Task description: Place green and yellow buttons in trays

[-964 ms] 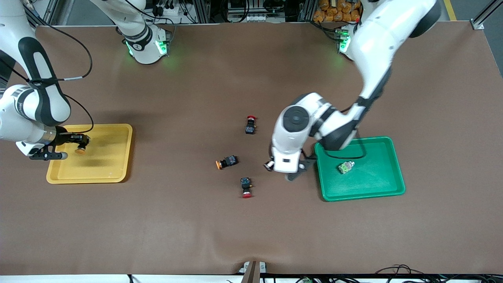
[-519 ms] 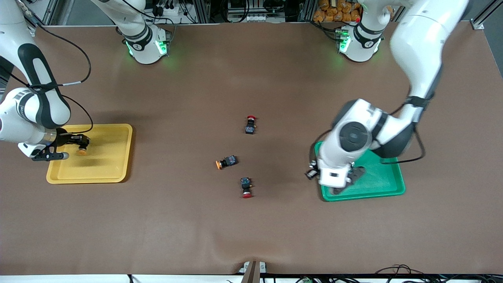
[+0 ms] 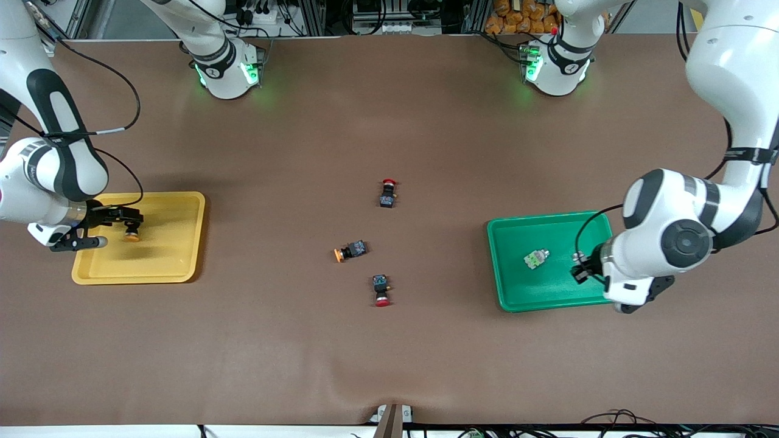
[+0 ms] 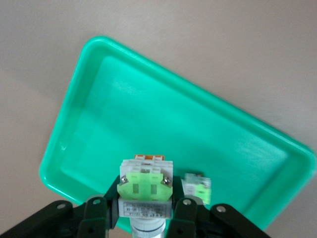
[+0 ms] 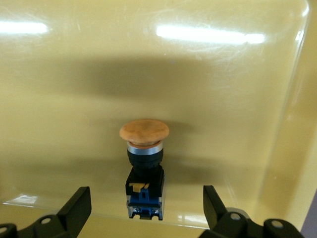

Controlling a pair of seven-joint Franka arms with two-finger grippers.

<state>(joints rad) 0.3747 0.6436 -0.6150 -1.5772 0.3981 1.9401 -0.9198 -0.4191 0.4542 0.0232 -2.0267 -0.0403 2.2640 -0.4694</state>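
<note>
My left gripper [image 3: 579,268] is shut on a grey-white button with a green face [image 4: 144,191]. It holds the button over the green tray [image 3: 505,292], at the tray's edge toward the left arm's end. A second green button [image 3: 535,259] lies in that tray and also shows in the left wrist view [image 4: 197,188]. My right gripper [image 3: 122,222] is open over the yellow tray [image 3: 176,267]. A yellow-capped button [image 3: 129,232] lies in that tray between the spread fingers [image 5: 77,208]. Another yellow-capped button [image 3: 348,250] lies on the table's middle.
Two red-capped black switches lie on the brown table. One [image 3: 387,193] is farther from the front camera than the loose yellow button, the other [image 3: 381,289] is nearer. The arm bases stand along the table's edge farthest from the front camera.
My left arm has swung from the middle of the table across the green tray to the tray's edge at its own end. The right gripper has stayed over the yellow tray.
</note>
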